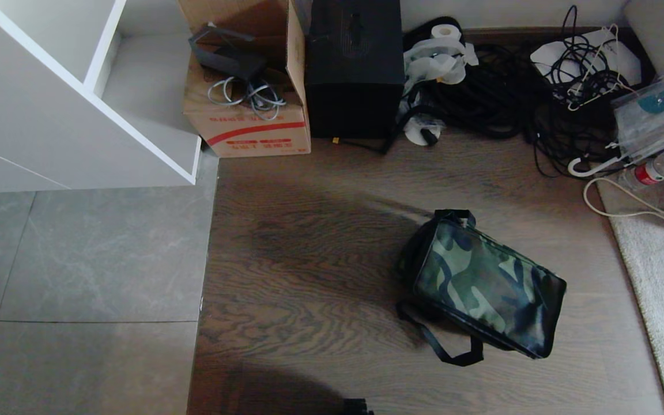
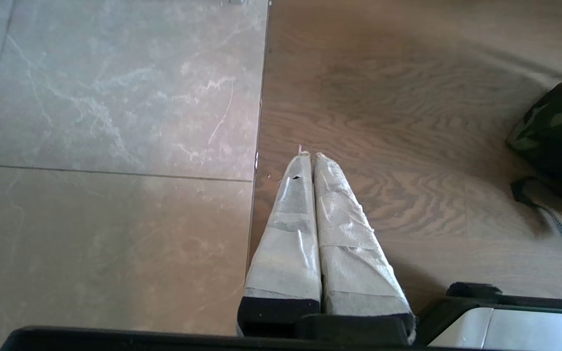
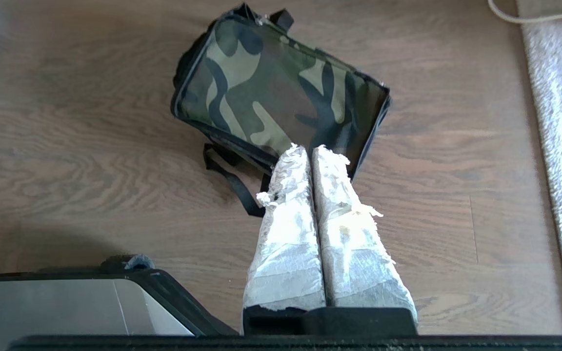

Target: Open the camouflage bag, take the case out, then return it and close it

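bag: the camouflage bag sits closed on the wood floor, right of centre in the head view, lying at an angle with one black strap looped out toward you.
case: not visible, so I'd guess it's inside the shut bag.
left pincer: left pincer has its taped fingers pressed together, empty, hanging over the seam between the tile and the wood, well off from the bag.
right pincer: right pincer is likewise closed on nothing, hovering above the bag's near edge.
step in hand: nothing's started yet, you're lining up to open it. Spread the right fingers before you come down, and find the zipper pull first, I can't spot it from here. The fabric is soft, so pinning the bag with the left would probably help.
count: one bag, two straps showing, two pincers, zero cases visible.
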Robot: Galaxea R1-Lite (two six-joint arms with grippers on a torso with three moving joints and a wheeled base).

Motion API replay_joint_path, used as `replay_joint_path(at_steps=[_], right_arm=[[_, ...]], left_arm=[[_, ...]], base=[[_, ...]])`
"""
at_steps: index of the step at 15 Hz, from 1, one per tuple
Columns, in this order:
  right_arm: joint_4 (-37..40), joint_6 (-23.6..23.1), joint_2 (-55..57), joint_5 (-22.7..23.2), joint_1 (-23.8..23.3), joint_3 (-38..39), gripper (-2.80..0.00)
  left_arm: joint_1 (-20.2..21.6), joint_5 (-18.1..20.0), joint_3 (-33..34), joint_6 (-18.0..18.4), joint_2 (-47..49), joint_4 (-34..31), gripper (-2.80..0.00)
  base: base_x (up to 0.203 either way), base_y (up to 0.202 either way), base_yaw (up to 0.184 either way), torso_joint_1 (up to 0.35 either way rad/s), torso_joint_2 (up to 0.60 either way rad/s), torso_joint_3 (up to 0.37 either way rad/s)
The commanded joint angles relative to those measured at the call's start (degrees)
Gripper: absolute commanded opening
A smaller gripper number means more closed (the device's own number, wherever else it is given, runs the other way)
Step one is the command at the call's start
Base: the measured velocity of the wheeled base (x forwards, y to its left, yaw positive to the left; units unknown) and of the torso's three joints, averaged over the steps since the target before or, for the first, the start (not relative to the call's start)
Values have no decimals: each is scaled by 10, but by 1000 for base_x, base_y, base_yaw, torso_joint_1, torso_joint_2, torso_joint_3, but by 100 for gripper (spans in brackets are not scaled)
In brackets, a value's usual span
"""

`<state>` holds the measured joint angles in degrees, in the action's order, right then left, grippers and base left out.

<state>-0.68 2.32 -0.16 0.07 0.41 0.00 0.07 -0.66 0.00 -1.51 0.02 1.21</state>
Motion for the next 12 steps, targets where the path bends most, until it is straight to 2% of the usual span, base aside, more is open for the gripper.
replay_joint_path(at_steps=[1,12], right_arm=[[0,0,2,0,0,1,-280],[0,0,2,0,0,1,-280]], left_arm=[[0,0,5,-3,-1,0,-280],[0,0,5,-10,0,4,-280]], base=[[0,0,0,2,2,168],[0,0,0,2,0,198]])
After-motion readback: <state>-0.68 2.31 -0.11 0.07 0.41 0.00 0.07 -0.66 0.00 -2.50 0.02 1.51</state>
